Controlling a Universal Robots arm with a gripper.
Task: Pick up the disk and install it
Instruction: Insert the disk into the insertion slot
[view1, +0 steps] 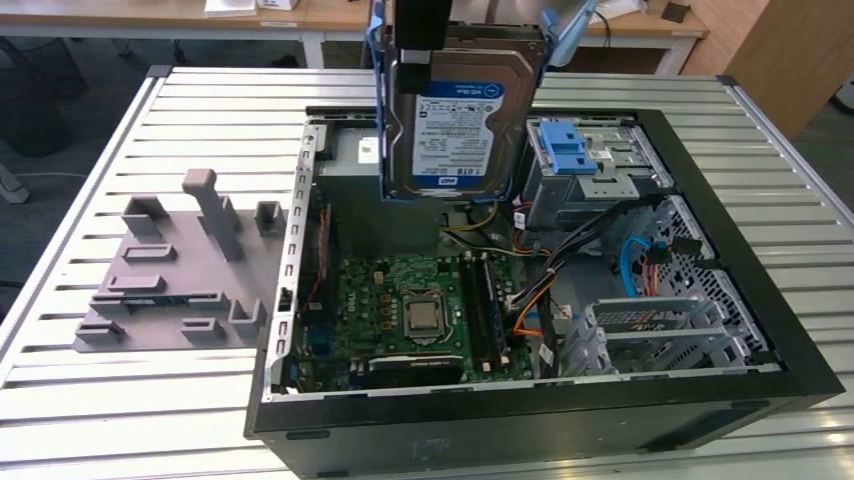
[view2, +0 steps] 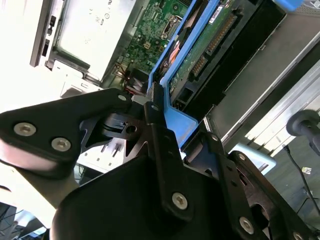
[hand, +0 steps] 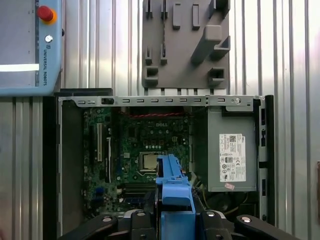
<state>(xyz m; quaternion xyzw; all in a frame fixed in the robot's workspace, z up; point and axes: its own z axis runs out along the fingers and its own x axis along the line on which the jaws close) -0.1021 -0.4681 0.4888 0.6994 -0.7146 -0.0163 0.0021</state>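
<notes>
The disk (view1: 461, 120), a silver hard drive with a blue-and-white label in a blue plastic carrier, hangs upright above the back of the open computer case (view1: 747, 300). My gripper (view1: 424, 45) holds it from above, shut on the carrier's top edge. In the second wrist view the black fingers (view2: 160, 150) clamp the blue carrier (view2: 177, 117), and the disk's green circuit side (view2: 210, 45) stretches away from them. In the first wrist view the carrier's blue edge (hand: 174, 200) sits between the gripper parts, over the motherboard (hand: 140, 145).
The case lies open on a slatted metal table (view1: 200, 110). Inside are a drive cage with a blue ridged latch (view1: 571, 155), cables, and a grey box with a white sticker (hand: 231, 150). A grey fixture block (view1: 174, 270) stands at the exterior view's left. A pendant with a red button (hand: 46, 13) lies beside the case.
</notes>
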